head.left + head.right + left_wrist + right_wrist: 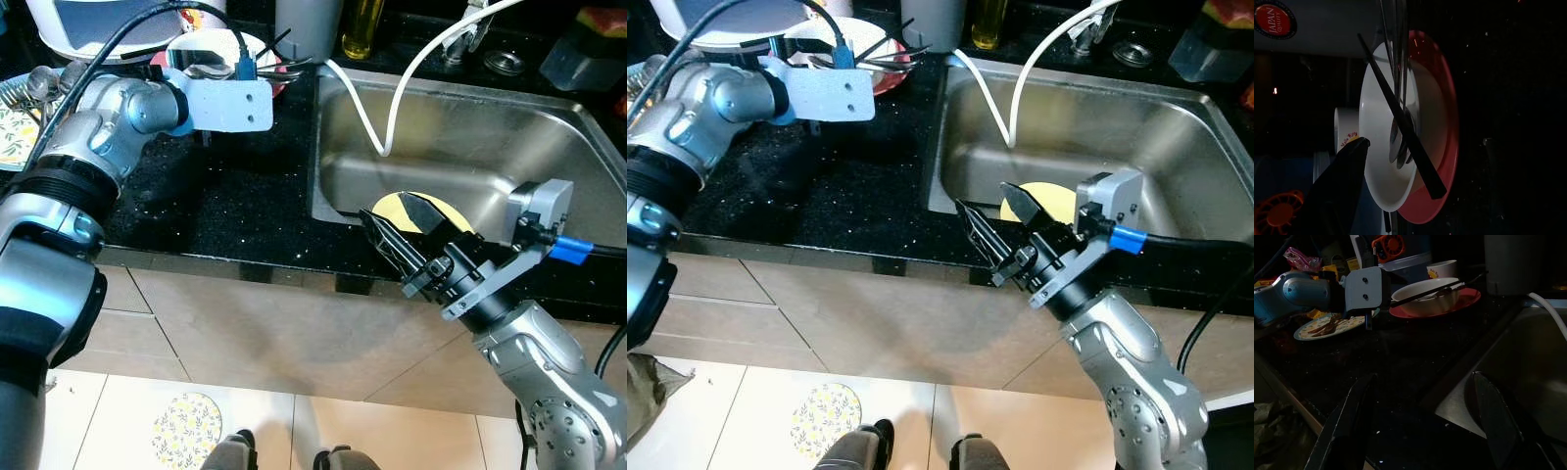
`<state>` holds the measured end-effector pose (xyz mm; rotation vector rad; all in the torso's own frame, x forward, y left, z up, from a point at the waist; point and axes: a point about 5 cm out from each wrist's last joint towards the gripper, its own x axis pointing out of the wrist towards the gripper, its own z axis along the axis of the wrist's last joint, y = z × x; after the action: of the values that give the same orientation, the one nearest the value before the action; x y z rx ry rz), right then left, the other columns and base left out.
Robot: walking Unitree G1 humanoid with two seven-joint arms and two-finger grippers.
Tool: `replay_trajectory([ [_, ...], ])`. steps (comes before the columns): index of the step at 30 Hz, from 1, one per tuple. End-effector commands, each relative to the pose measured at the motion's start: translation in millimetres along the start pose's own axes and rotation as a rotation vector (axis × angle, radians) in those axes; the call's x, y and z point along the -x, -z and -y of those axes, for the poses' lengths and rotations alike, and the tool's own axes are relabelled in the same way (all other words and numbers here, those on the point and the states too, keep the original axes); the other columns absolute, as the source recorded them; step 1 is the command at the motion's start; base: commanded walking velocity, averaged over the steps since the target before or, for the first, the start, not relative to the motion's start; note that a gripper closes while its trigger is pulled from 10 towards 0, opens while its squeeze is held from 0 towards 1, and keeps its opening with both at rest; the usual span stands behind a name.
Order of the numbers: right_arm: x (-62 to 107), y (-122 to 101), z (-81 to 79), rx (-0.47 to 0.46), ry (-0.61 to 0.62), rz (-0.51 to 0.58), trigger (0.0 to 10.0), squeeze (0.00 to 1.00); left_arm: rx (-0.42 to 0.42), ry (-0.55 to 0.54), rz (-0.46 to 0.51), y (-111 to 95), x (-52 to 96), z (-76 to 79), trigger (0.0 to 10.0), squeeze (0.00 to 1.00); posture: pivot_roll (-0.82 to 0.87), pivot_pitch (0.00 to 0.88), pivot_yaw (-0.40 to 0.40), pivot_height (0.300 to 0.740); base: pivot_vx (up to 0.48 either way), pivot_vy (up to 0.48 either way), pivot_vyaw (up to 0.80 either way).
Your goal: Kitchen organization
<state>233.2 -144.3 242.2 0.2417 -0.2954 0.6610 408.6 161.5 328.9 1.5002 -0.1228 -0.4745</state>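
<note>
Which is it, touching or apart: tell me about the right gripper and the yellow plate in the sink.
Cannot tell. In the right eye view the right gripper, fingers open, overlaps the yellow plate, without plain contact or gap.

Left arm bent at the elbow, reaching forward, wrist level, left gripper (pixel 1359 147) with only 1 finger visible. Right arm stretched forward and inward from lower right, right gripper (pixel 997 227) tilted, its 2 black fingers spread apart, holding nothing.
</note>
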Motion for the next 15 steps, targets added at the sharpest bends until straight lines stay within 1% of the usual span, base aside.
replay_trajectory([
  [1,2.8,-2.5,0.1,0.007,0.005,0.004,10.0,0.0,-0.023,0.018,-0.041,9.6,2.0,4.9,10.0,0.0,-0.04,0.183,-0.066,0.74,0.0,0.0,0.0],
  [2,2.7,-2.6,0.1,0.006,0.005,0.005,10.0,0.0,-0.027,0.016,-0.045,10.1,1.9,4.8,10.0,0.0,-0.04,0.182,-0.067,0.74,0.0,0.0,0.0],
  [4,2.5,-2.7,0.0,0.006,0.006,0.006,10.0,0.0,-0.027,0.012,-0.051,11.0,1.7,4.8,8.1,0.0,-0.04,0.182,-0.066,0.74,0.0,0.0,0.0],
  [5,2.5,-2.7,0.0,0.006,0.006,0.006,10.0,0.0,-0.027,0.012,-0.051,11.0,1.7,4.8,8.1,0.0,-0.04,0.182,-0.066,0.74,0.0,0.0,0.0],
  [6,2.6,-2.9,0.0,0.006,0.006,0.006,10.0,0.0,-0.026,0.012,-0.054,11.4,1.6,5.1,0.0,0.0,-0.04,0.182,-0.065,0.74,0.0,0.0,0.0],
  [15,2.2,-3.7,0.0,0.005,0.007,0.01,10.0,0.0,-0.031,0.011,-0.063,12.4,1.2,5.3,0.0,0.0,-0.04,0.18,-0.064,0.74,0.0,0.0,0.0],
])
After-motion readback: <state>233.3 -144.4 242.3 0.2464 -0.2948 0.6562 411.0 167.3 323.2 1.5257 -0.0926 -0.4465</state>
